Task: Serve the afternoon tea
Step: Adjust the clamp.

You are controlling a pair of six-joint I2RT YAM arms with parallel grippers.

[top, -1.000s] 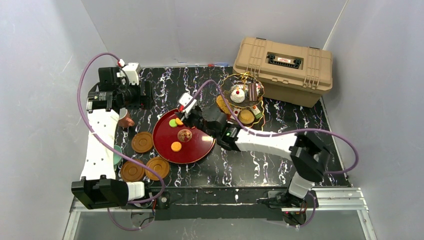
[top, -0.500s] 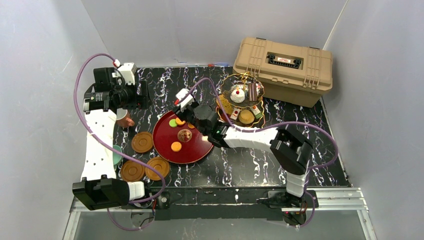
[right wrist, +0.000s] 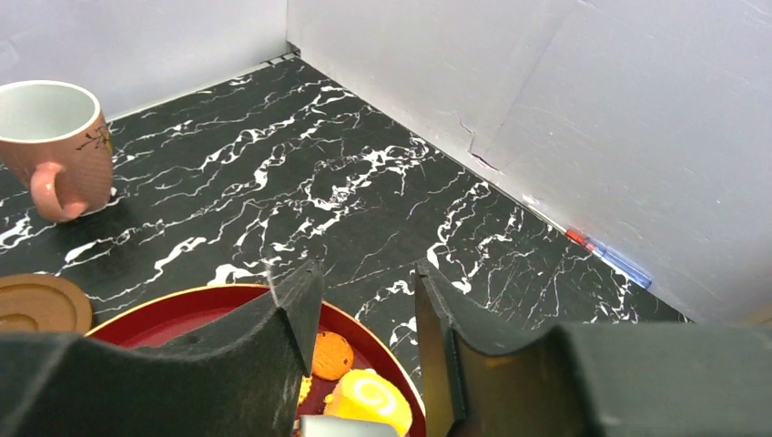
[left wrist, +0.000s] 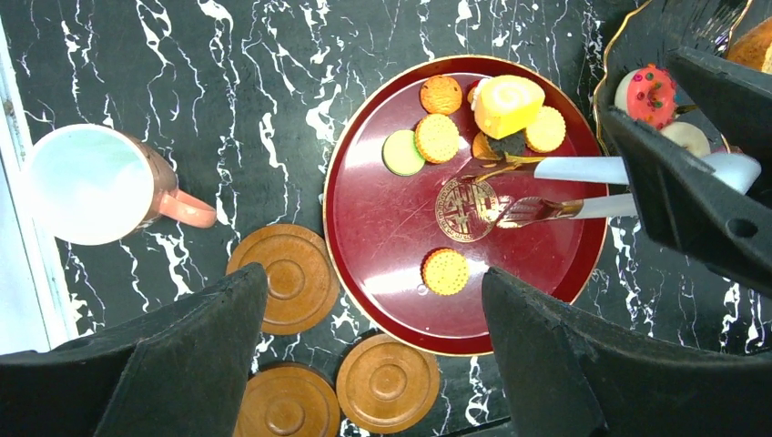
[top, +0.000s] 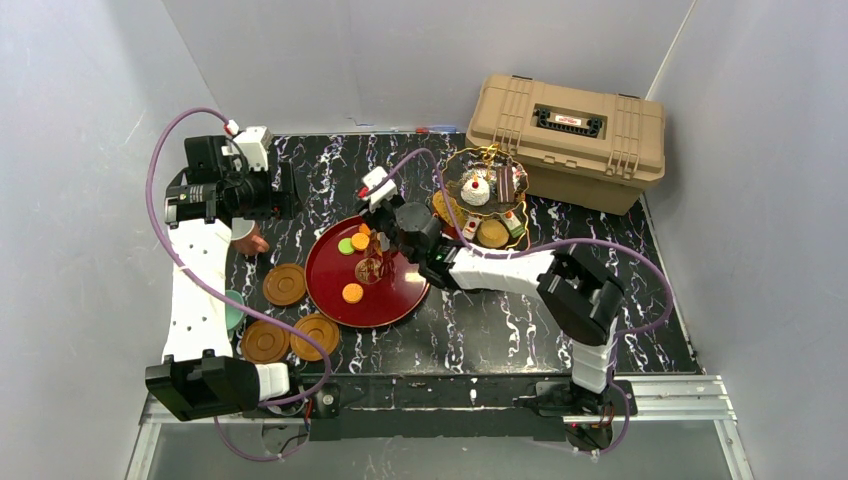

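On glossy round red tray (left wrist: 382, 238), bumpy disc-shaped biscuits (left wrist: 446, 271)

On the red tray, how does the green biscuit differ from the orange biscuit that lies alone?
Colour: the green biscuit is pale green, the lone orange biscuit orange-brown. Surface: the green one looks smooth, the orange one is dotted. Place: the green one lies close beside other pastries on the far side of the red tray, the orange one apart on the near side. Both are round, flat and on the tray.
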